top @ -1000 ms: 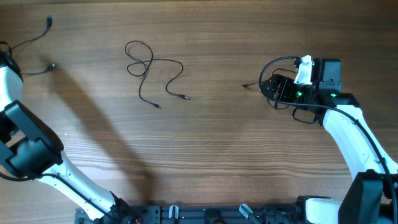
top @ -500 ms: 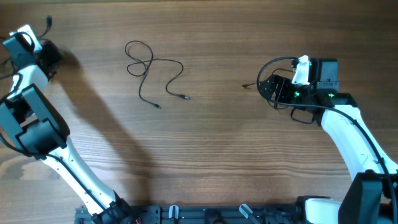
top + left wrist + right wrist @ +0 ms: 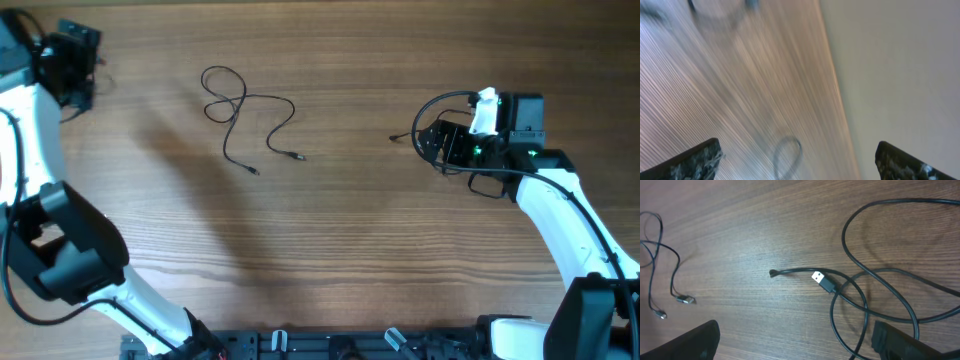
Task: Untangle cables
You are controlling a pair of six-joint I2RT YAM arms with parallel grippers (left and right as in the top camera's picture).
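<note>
a thin cable (image 3: 240, 100) lies in loose loops near the middle of the wooden table (image 3: 330, 240), both small plugs free on the wood. a second cable (image 3: 790, 271) sprawls in overlapping loops beneath the right gripper (image 3: 797, 345), its usb plug (image 3: 823, 281) resting across one loop; that gripper's fingers stand wide apart, gripping nothing. the left gripper (image 3: 797, 162), up at the far left corner of the table, is spread wide too and empty, above a blurred loop of cord (image 3: 788, 152).
</note>
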